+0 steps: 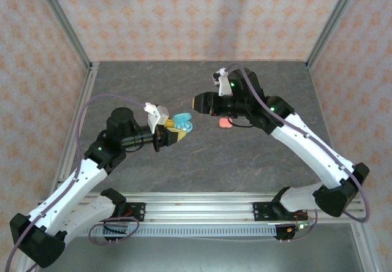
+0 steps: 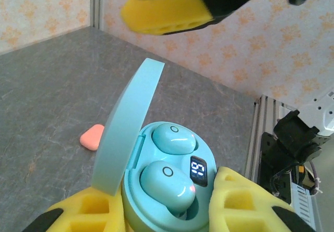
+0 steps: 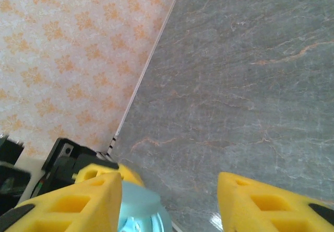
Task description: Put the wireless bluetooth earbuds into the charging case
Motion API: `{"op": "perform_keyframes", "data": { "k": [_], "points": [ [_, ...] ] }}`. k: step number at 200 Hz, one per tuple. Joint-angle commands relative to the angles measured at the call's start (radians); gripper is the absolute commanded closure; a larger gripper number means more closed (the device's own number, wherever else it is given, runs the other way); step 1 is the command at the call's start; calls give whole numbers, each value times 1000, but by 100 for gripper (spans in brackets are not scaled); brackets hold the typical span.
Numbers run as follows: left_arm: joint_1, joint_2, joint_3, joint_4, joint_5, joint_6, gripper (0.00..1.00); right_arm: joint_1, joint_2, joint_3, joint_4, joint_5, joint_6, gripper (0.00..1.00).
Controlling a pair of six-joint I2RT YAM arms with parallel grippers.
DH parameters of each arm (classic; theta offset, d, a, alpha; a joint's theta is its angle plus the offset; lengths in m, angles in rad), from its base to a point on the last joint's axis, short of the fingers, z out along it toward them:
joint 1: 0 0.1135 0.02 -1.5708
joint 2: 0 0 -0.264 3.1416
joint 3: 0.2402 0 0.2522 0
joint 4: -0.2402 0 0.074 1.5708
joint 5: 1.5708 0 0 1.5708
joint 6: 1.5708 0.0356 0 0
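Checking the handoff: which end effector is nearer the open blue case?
Left. The left end effector grips the blue case; the right end effector hangs open, apart from it, on its right.

blue charging case (image 2: 156,206) cut off at bottom edge, flanks hidden by left gripper pads (image 2: 240,200). salmon piece (image 2: 91,136) partly behind open lid (image 2: 125,132). right wrist view: case (image 3: 143,211) cropped at bottom. top view: what sits in the case (image 1: 182,124) too small to tell.
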Motion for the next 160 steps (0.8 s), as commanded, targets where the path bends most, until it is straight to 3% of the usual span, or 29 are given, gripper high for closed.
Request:
{"op": "perform_keyframes", "data": {
  "k": [1, 67, 160],
  "points": [
    [-12, 5, 44, 64, 16, -20, 87, -1, 39, 44, 35, -28, 25, 47],
    [-18, 26, 66, 63, 3, -31, 87, 0, 65, -5, 75, -130, 64, 42],
    [-18, 49, 71, 124, -10, -96, 87, 1, -130, -274, 249, -149, 242, 35]
  ]
}}
